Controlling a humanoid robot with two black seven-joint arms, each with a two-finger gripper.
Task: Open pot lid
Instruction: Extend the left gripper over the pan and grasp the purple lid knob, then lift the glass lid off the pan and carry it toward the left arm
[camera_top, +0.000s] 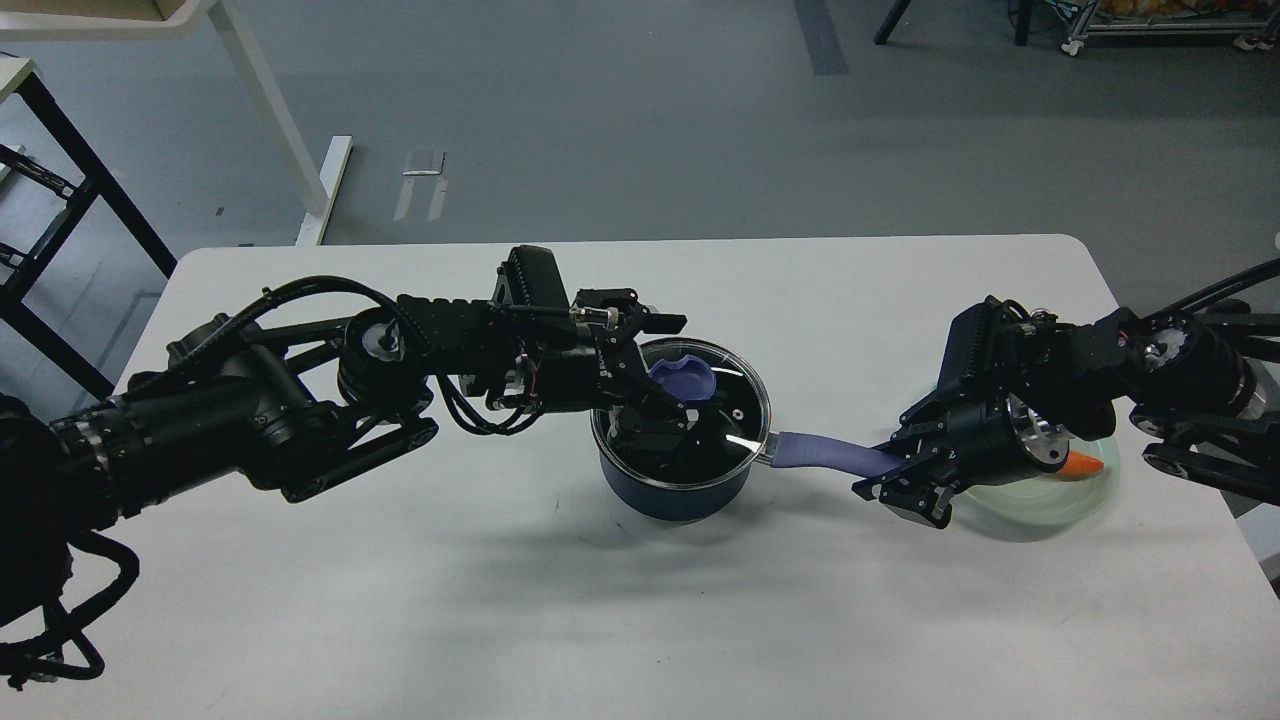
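Clear glass, the pot lid (722, 395) sits on the pot (672, 488) mid-table (500, 600). My left gripper (668, 368) straddles its blue-purple knob (683, 379), jaws apart. My right gripper (893, 478) clamps the pot's handle (825, 452) beside a green plate (1040, 500).

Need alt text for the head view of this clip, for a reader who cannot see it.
Left end effector is at the blue-purple knob of the glass pot lid, tilted on a navy pot on a white table. Right end effector is at the pot handle, beside a green plate.
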